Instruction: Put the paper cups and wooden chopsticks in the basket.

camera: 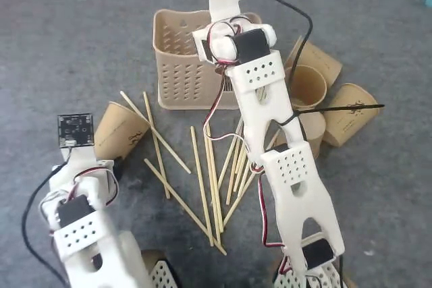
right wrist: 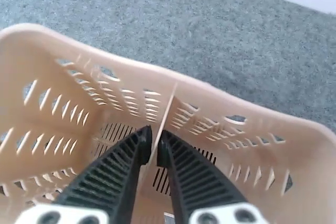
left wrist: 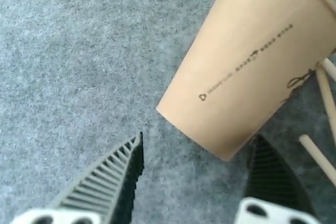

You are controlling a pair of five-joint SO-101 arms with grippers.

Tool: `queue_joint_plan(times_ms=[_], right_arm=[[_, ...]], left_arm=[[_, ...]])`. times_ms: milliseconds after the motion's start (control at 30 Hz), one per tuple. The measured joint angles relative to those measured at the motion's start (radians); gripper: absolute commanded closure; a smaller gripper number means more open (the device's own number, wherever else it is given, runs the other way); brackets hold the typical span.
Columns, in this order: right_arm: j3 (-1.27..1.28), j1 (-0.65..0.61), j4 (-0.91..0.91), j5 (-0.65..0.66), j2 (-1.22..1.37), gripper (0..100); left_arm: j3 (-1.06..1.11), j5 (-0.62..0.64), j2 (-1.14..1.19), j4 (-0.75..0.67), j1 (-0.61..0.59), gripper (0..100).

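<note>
A beige slotted basket (camera: 177, 75) stands at the back of the grey mat. My right gripper (right wrist: 154, 137) hangs over its inside (right wrist: 68, 103), shut on a thin wooden chopstick (right wrist: 167, 109) that points down into it. A paper cup (camera: 118, 129) lies on its side at the left. My left gripper (left wrist: 198, 141) is open right in front of that cup (left wrist: 247, 66), its base between the two fingertips. Several loose chopsticks (camera: 209, 173) lie scattered in the middle of the mat. Several more paper cups (camera: 307, 85) lie clustered right of the basket.
The right arm (camera: 270, 106) stretches from the front edge across the chopsticks up to the basket, with red, white and black cables along it. Two chopstick ends (left wrist: 328, 93) lie against the left cup. Bare mat spreads left of the basket.
</note>
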Motion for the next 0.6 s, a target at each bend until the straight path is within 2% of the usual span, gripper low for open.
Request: queue_joint_plan(times_ms=[67,267,600], right_arm=[[0.000,0.000,-0.009,-0.023,0.000,98.4],[-0.023,0.002,-0.012,-0.051,0.003,82.3],[-0.028,0.006,0.043,-0.051,-0.100,82.1]], left_arm=[[0.000,0.000,0.000,0.000,0.000,70],[0.000,0.000,0.000,0.000,0.000,70],[0.000,0.000,0.000,0.000,0.000,70]])
